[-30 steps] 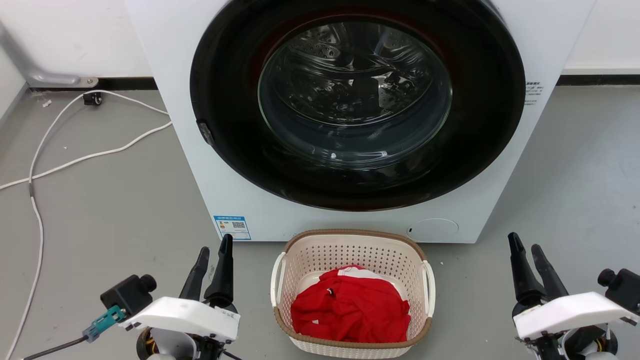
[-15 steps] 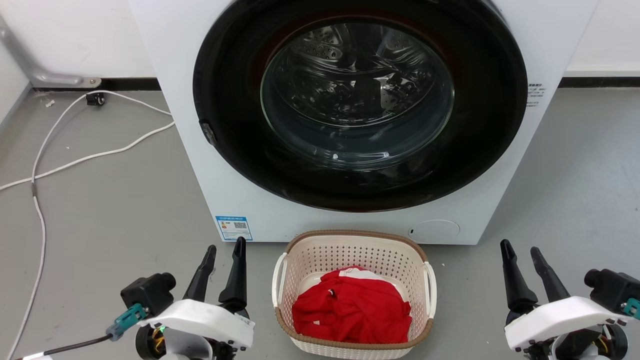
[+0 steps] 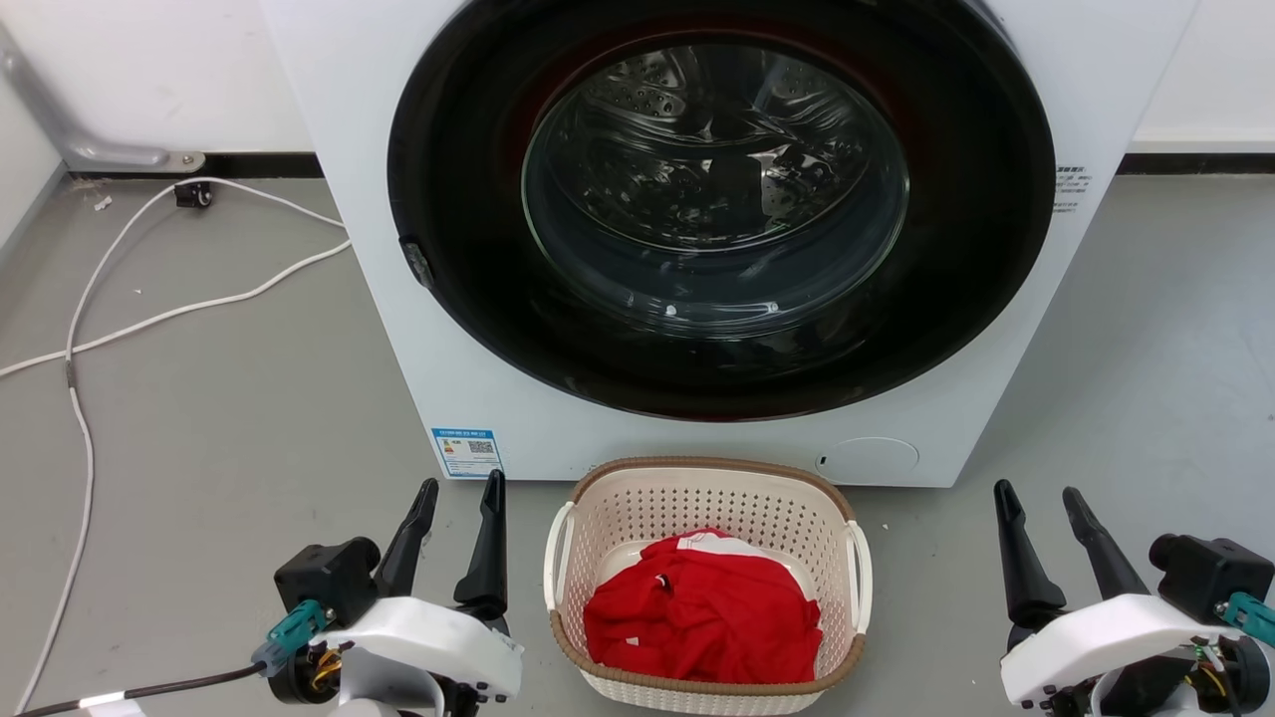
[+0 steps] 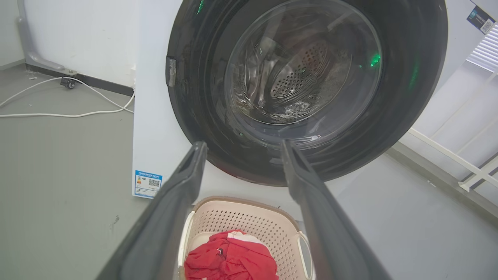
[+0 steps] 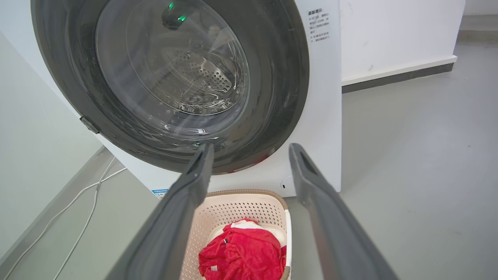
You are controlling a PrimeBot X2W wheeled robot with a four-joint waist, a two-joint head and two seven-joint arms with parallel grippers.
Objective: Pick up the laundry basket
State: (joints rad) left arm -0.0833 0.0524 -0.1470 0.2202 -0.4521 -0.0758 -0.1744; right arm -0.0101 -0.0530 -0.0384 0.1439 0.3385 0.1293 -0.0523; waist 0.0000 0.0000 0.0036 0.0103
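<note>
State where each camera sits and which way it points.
Head: high, looking forward and down at washer and basket; left gripper, right gripper show, both open.
Left wrist: left of the basket, facing the washer; own fingers show.
Right wrist: right of the basket, facing the washer; own fingers show.
Shared: all three show the basket's red cloth.

The left gripper (image 3: 460, 482) has edged closer to the laundry basket (image 3: 697, 504), while the right gripper (image 3: 1034, 490) has drifted slightly inward.

The head camera looked down from above; both wrist cameras faced forward from lower, all sharing the washing machine (image 3: 717, 448) and laundry basket (image 3: 697, 503).
</note>
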